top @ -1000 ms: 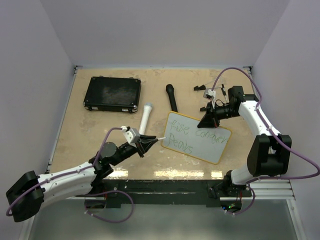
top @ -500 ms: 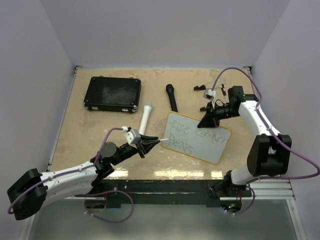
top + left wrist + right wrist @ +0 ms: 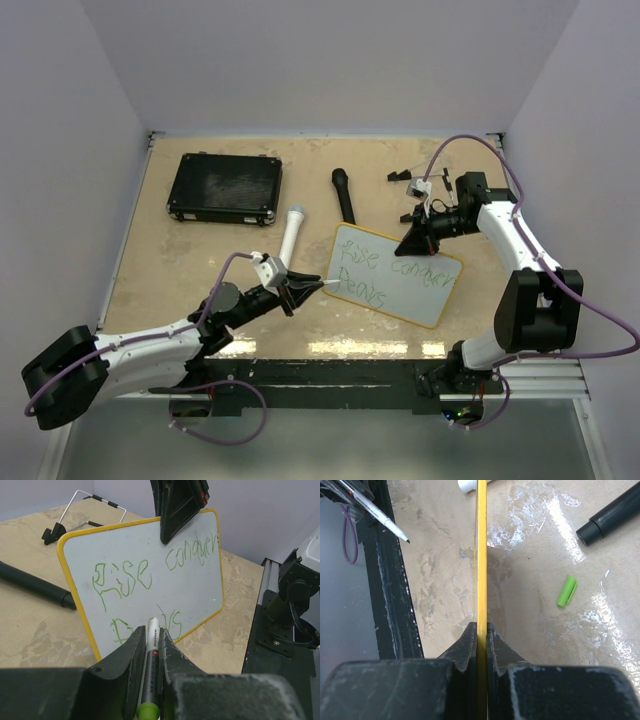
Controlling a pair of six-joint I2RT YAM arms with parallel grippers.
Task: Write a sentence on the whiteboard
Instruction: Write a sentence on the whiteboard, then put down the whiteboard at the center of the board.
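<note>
The whiteboard (image 3: 395, 275) has a yellow rim and stands tilted up off the table. My right gripper (image 3: 412, 242) is shut on its top edge; in the right wrist view the rim (image 3: 481, 555) runs edge-on between the jaws. The sentence (image 3: 145, 577) is green handwriting in two lines, reading roughly "Rise conquer" above a shorter word. My left gripper (image 3: 300, 290) is shut on a marker (image 3: 150, 665) with a green end. The marker's tip (image 3: 154, 621) is at the lower line of writing, near the board's left edge in the top view.
A black case (image 3: 225, 187) lies at the back left. A white cylinder (image 3: 291, 232) lies to the left of the board and a black cylinder (image 3: 344, 194) behind it. A wire stand (image 3: 410, 175) sits at the back right. A green marker cap (image 3: 566, 591) lies on the table behind the board.
My left gripper has moved right with the marker, bringing its tip up to the board's lower line of writing. The right gripper and board have stayed still.
</note>
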